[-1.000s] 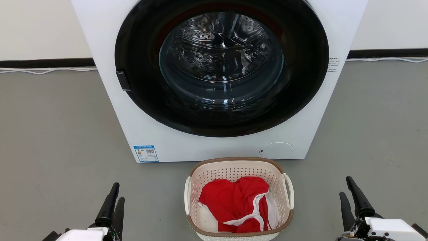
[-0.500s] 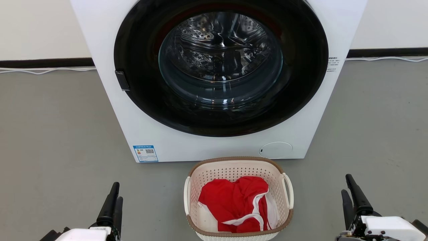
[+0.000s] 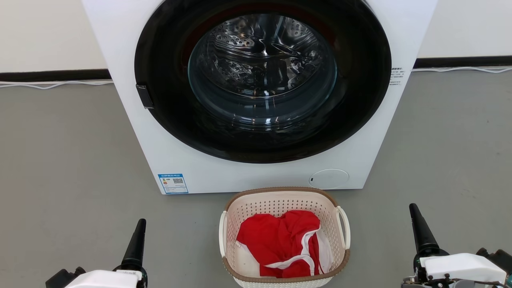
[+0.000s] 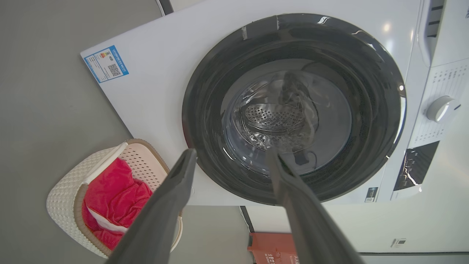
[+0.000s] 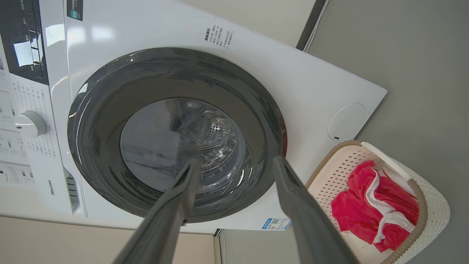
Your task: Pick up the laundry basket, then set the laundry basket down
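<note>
Both wrists have rolled since a second ago. Each gripper showed two dark fingers side by side then; now each reads as one stacked spike, and the right one sits a bit higher in the picture. Slight camera drift too. The basket is unmoved.

Head view: laundry basket (image 3: 280, 189) on the grey floor (image 3: 60, 160), just in front of the washing machine (image 3: 168, 152), centred between the arms, red garment (image 3: 280, 240) inside. Left gripper (image 3: 139, 228) low left, right gripper (image 3: 415, 218) low right, both well apart from the basket and touching nothing. Finger spread can't be read from this angle.

Left wrist view: left gripper (image 4: 231, 152) clearly spread wide, nothing between the fingers, aimed at the washing machine rather than the basket. The basket (image 4: 62, 190) is at lower left of the view, its left loop handle (image 4: 104, 163) facing this arm.

Right wrist view: right gripper (image 5: 235, 160) the same, wide apart and empty, pointed at the machine. Basket (image 5: 436, 209) at lower right, right loop handle (image 5: 381, 156) on the near side.

Step in hand, as I judge it: approach for a two-arm lift, no contact yet. To do it well:
- bring both arms inward and down together, one handle each
- close at matching height
- lift level so the garment stays in
- keep clear of the machine front

The basket looks like light perforated plastic, so an uneven pull will likely tip or twist it.
</note>
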`<state>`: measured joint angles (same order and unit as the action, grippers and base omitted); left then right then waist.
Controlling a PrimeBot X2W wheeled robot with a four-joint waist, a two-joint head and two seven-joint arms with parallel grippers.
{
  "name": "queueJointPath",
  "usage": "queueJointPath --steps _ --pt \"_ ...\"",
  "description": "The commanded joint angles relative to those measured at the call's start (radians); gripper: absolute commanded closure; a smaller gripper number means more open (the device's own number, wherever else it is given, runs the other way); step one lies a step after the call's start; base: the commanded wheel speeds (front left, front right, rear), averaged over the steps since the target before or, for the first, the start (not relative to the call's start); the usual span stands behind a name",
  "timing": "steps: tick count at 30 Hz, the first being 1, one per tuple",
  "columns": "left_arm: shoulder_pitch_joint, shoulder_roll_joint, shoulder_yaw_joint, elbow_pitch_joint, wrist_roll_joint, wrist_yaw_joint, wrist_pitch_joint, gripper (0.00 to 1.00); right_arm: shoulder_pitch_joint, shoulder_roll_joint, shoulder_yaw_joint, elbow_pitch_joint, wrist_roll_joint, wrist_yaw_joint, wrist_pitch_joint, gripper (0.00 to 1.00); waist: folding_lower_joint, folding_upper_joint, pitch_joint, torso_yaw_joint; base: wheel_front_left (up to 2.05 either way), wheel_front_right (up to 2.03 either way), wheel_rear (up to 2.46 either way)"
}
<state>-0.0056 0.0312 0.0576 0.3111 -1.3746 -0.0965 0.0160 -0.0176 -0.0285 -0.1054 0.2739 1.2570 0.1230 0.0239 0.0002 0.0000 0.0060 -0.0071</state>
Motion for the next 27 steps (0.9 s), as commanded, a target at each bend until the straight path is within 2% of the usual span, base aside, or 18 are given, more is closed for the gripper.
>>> queueJointPath --steps 1,17,27 --pt "-0.026 0.008 0.004 -0.03 0.031 0.004 -0.009 0.0 -0.034 -0.01 0.009 -0.034 -0.041 0.002 -0.019 0.0 -0.0001 0.0 0.0 0.0 0.0 0.0 0.0" --pt "-0.023 0.01 -0.014 -0.04 0.268 0.035 -0.056 0.0 -0.04 -0.012 0.045 -0.048 -0.356 0.003 -0.066 0.0 -0.0001 0.0 0.001 -0.005 0.0 0.0 0.0" --pt "-0.022 0.012 -0.022 -0.045 0.426 0.054 -0.089 0.0 -0.051 -0.014 0.072 -0.009 -0.534 0.004 -0.098 0.0 -0.0001 0.0 0.002 -0.01 0.0 0.0 0.0"
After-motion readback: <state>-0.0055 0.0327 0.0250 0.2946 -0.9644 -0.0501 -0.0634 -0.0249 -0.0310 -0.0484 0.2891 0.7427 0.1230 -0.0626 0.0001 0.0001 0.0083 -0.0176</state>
